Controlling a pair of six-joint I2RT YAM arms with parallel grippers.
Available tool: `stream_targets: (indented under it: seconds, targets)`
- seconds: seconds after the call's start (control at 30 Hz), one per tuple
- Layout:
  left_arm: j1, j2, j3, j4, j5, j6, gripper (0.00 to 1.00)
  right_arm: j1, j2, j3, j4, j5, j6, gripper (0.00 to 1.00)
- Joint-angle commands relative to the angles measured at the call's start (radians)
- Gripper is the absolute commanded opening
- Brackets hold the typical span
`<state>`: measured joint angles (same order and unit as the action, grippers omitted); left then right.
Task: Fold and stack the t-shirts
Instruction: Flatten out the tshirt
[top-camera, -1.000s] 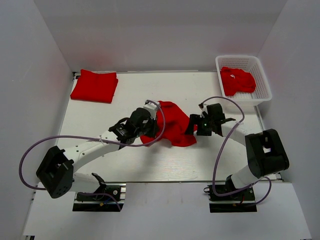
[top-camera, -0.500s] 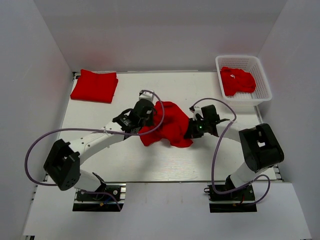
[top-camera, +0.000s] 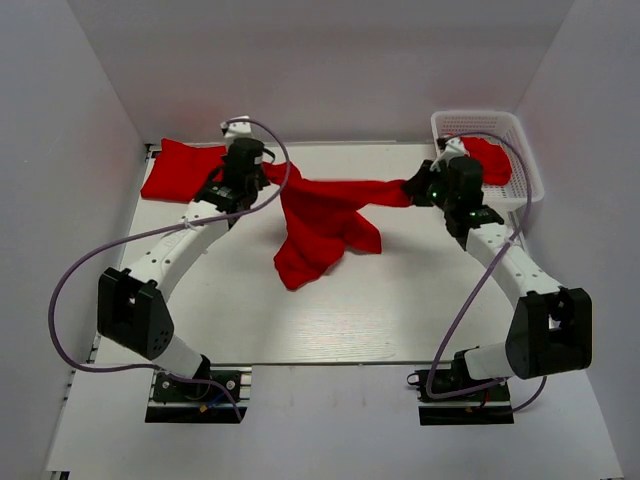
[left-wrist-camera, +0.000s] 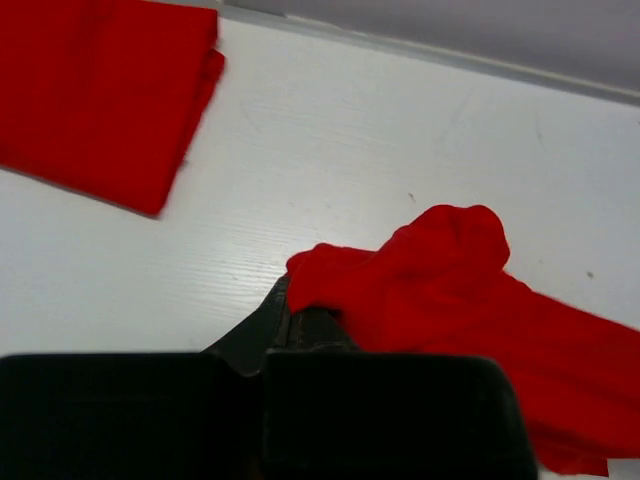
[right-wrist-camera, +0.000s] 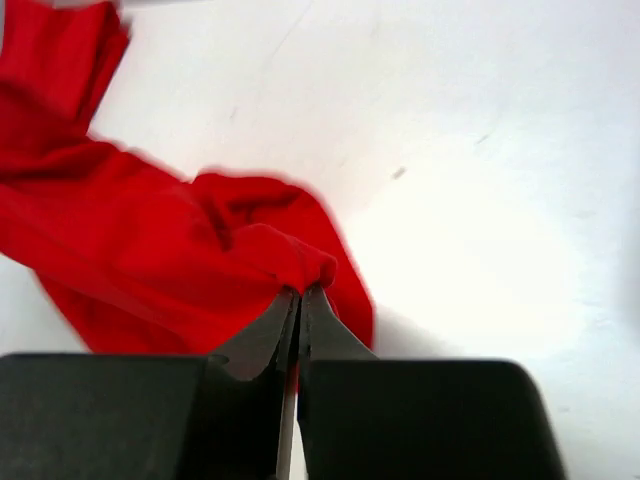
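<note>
both your grippers are clamped on the same shirt (top-camera: 325, 215). the left gripper (top-camera: 266, 176) has its jaws pinched together on one bunched corner. the left wrist view shows cloth bulging out just past the tips. the right gripper (top-camera: 416, 190) is closed the same way on the opposite end, with a fold of red trapped between its jaws in the right wrist view.

the edge you hold runs straight across the table (top-camera: 420, 300), left to right, still a little slack between the two grippers over the far half. the rest of the shirt hangs below that line and trails toward the near left in a twisted point. i can't tell whether that point touches the table.

so the long axis now lies from jaw to jaw, and the loose body sits on the near side of it. i'd judge the coming move to be a spread and lay-down. for that, keep the grippers level and apart and carry the held edge so the hanging part unrolls flat rather than bunching under it.

the folded shirt (top-camera: 188, 170) lies at the far left corner, just beyond the left gripper, so your left arm is nearer the stack. the basket (top-camera: 533, 180), with a spare shirt (top-camera: 497, 158) in it, sits just behind the right gripper. mind that side if you swing wide.
</note>
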<state>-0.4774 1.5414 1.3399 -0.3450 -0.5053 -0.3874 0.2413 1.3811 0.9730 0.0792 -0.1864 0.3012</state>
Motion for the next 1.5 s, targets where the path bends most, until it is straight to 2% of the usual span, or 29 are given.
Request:
stream_targets:
  seconds: [0.0, 0.17, 0.23, 0.37, 0.47, 0.53, 0.57, 0.6, 0.7, 0.77, 1.13, 1.27, 1.47]
  targets:
    - [0.068, -0.076, 0.056, -0.003, 0.035, 0.076, 0.00, -0.066, -0.033, 0.101, 0.028, 0.097, 0.010, 0.00]
    - [0.126, -0.098, 0.163, 0.015, 0.227, 0.157, 0.00, -0.120, -0.071, 0.223, 0.025, 0.097, -0.037, 0.00]
    - [0.151, -0.098, 0.259, 0.006, 0.257, 0.171, 0.00, -0.135, -0.076, 0.318, 0.015, 0.110, -0.066, 0.00]
    - [0.160, -0.098, 0.344, 0.006, 0.348, 0.212, 0.00, -0.157, -0.070, 0.444, -0.002, 0.058, -0.108, 0.00]
    - [0.160, -0.107, 0.427, 0.021, 0.376, 0.238, 0.00, -0.163, -0.056, 0.547, 0.008, 0.015, -0.129, 0.00]
    - [0.169, -0.073, 0.546, 0.021, 0.389, 0.258, 0.00, -0.166, -0.021, 0.602, 0.010, -0.010, -0.143, 0.00]
    - [0.169, -0.055, 0.595, -0.003, 0.398, 0.269, 0.00, -0.169, -0.011, 0.698, 0.010, -0.019, -0.149, 0.00]
    - [0.169, -0.014, 0.698, -0.018, 0.407, 0.286, 0.00, -0.166, 0.028, 0.732, 0.002, -0.034, -0.155, 0.00]
    - [0.169, 0.049, 0.839, -0.048, 0.416, 0.312, 0.00, -0.166, 0.082, 0.897, -0.012, -0.064, -0.154, 0.00]
    - [0.169, 0.059, 0.883, -0.060, 0.416, 0.321, 0.00, -0.166, 0.090, 0.935, -0.010, -0.087, -0.152, 0.00]
    - [0.169, -0.052, 0.760, 0.008, 0.386, 0.354, 0.00, -0.166, 0.032, 0.934, 0.005, -0.097, -0.180, 0.00]
    - [0.169, -0.015, 0.751, 0.018, 0.361, 0.363, 0.00, -0.171, 0.111, 0.957, 0.030, -0.093, -0.185, 0.00]
    - [0.169, 0.141, 0.876, 0.051, 0.315, 0.392, 0.00, -0.171, 0.303, 1.131, 0.050, -0.117, -0.174, 0.00]
